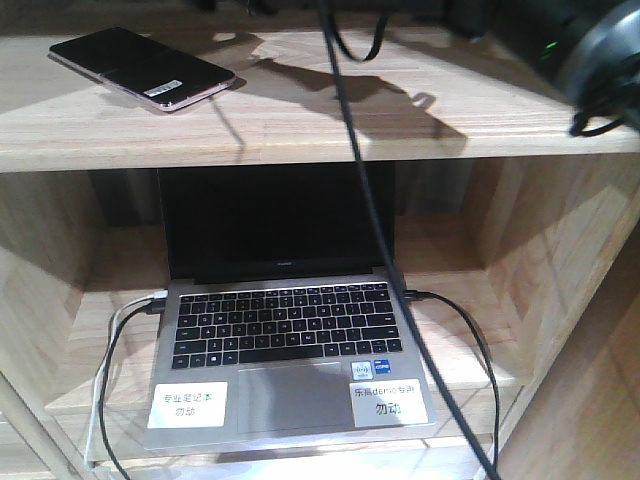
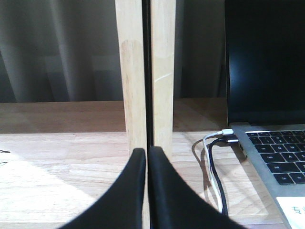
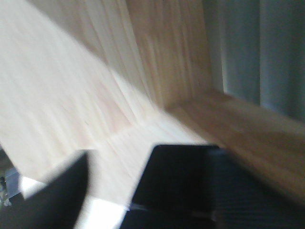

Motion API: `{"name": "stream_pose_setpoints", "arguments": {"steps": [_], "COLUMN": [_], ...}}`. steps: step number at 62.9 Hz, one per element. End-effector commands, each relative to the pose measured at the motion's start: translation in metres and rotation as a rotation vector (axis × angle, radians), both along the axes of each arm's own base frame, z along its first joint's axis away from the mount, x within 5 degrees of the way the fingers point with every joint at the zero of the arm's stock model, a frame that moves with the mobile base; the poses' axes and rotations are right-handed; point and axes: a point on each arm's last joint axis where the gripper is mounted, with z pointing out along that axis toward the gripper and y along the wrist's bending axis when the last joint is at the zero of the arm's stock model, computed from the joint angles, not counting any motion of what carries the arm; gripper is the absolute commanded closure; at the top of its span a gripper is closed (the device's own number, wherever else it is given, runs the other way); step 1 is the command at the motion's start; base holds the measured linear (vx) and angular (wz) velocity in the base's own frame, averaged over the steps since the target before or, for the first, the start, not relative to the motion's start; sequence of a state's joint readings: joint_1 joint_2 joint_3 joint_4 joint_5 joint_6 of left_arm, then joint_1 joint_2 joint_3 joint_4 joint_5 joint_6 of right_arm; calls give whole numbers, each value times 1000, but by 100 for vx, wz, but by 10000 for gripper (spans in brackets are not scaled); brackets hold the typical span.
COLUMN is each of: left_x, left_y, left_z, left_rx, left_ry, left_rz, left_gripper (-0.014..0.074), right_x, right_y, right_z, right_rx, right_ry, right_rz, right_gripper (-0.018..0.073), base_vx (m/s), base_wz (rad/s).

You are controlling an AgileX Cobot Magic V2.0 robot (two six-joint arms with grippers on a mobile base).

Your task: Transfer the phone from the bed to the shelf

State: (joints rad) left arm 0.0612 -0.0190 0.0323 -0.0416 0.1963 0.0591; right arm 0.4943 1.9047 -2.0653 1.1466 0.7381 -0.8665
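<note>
A black cable [image 1: 352, 150] is seen nearest the front-facing camera, hanging down across the view from top centre to the lower right. Behind it, an open grey laptop [image 1: 290, 350] is recorded on the lower tier of the shelf [image 1: 330, 120]. Its screen is dark, and two white labels are stuck on its palm rest. Cables are plugged into both of its sides.

The phone [image 1: 140, 66] is noted on the upper tier of the shelf, toward the left and back. It lies flat with the glossy black face up. A white sticker is seen near its right end, and a pinkish edge shows along its near side. Nothing is touching it. The bed is not in view in any picture.

A dark, blurred part of the robot is seen at the top right of the front view, above the upper tier and well apart from the phone.

In the left wrist view, the left gripper [image 2: 147, 151] is observed with its two black fingers [image 2: 126, 191] pressed together, with nothing between them. It points at two upright pale wooden posts [image 2: 145, 71] of the shelf. The laptop's left edge and its plugged cables are seen to the right.

The right wrist view is heavily blurred. The right gripper [image 3: 116, 167] is seen with its dark fingers [image 3: 176, 181] spread apart over pale wood, and nothing is seen held between them.
</note>
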Motion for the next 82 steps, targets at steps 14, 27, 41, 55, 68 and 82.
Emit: {"name": "stream_pose_setpoints", "arguments": {"steps": [14,27,41,55,68,82], "left_x": [0,0,0,0,0,0], "left_y": [0,0,0,0,0,0], "left_z": [4,4,4,4,4,4], "left_rx": [-5,-5,-5,-5,-5,-5], "left_ry": [-71,-71,-71,-71,-71,-71], "left_rz": [3,3,3,3,3,3], "left_gripper": [595,595,595,595,595,595], "right_x": [-36,-50,-70,-99,-146,-195], "right_y": [-25,-34,-49,-79,-112,-142], "right_z": [58,73,85,69,57,40], "right_rx": [58,59,17,17,-4,14], "right_ry": [-138,-157,-193,-229,-320,-340], "right_rz": [-49,-63,-115,-274,-353,-399], "right_gripper": [571,565,564,564,564,564], "base_vx": [0,0,0,0,0,0], "base_wz": [0,0,0,0,0,0]}}
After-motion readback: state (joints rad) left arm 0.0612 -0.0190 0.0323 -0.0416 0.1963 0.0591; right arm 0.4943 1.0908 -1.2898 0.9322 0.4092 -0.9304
